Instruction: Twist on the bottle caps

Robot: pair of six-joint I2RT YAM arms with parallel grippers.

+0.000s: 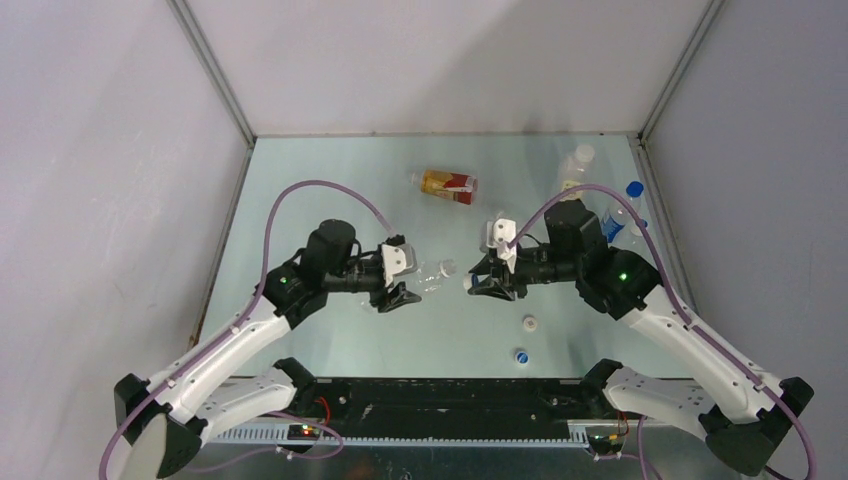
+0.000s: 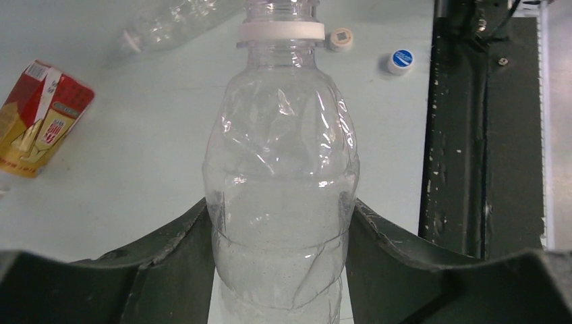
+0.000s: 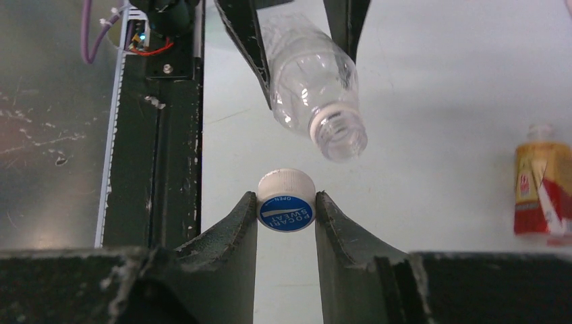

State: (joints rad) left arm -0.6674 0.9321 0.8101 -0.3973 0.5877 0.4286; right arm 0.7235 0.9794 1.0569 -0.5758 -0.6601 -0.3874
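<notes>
Top: left hand is clamped on a clear bottle, neck aimed at the right hand. That hand pinches a cap just short of the mouth, not touching. So no cap is on yet and the first is lining up (my read). Two loose caps sit on the worktop nearer than the bottle, one white, one blue. Amber bottle lies behind it, two capped bottles far right of it.

Left wrist: fingers tight on the bottle's body. A second clear bottle lies beyond it.

Right wrist: cap squeezed between both fingers, off-axis from the open mouth, gap visible.

Count: 3 caps, 3 bottles to cap.
</notes>
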